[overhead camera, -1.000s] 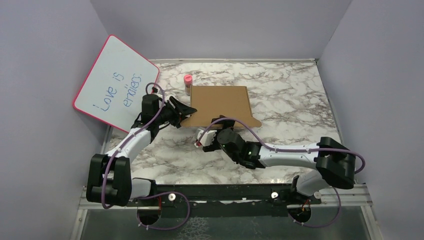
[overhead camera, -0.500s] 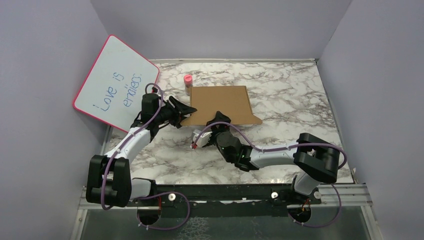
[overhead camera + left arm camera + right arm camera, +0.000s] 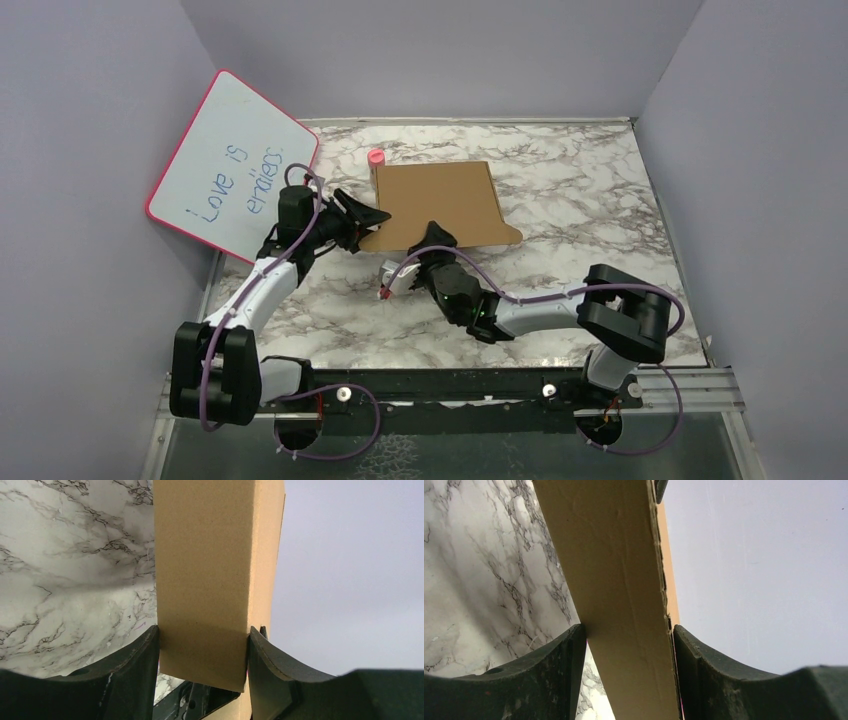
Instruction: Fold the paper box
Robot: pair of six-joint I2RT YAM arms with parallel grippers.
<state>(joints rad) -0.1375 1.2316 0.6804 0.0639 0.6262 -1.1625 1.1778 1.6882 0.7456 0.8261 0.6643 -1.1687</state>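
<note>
The paper box (image 3: 440, 205) is a flat brown cardboard shape at the middle of the marble table, raised well off it at its near side. My left gripper (image 3: 368, 222) holds its near-left corner. In the left wrist view the box's side wall (image 3: 205, 555) fills the gap of the left gripper (image 3: 202, 635), touching both fingers. My right gripper (image 3: 435, 243) is at the box's near edge. In the right wrist view a cardboard strip (image 3: 609, 555) runs through the right gripper (image 3: 626, 630), with both pads against it.
A pink-framed whiteboard (image 3: 232, 165) leans on the left wall. A pink-capped bottle (image 3: 376, 157) stands just behind the box's far-left corner, mostly hidden. Lavender walls close in the table on three sides.
My right gripper has closed on the box's near edge and its arm has shifted left. The box has risen and now covers most of the bottle. The left grip is unchanged.
</note>
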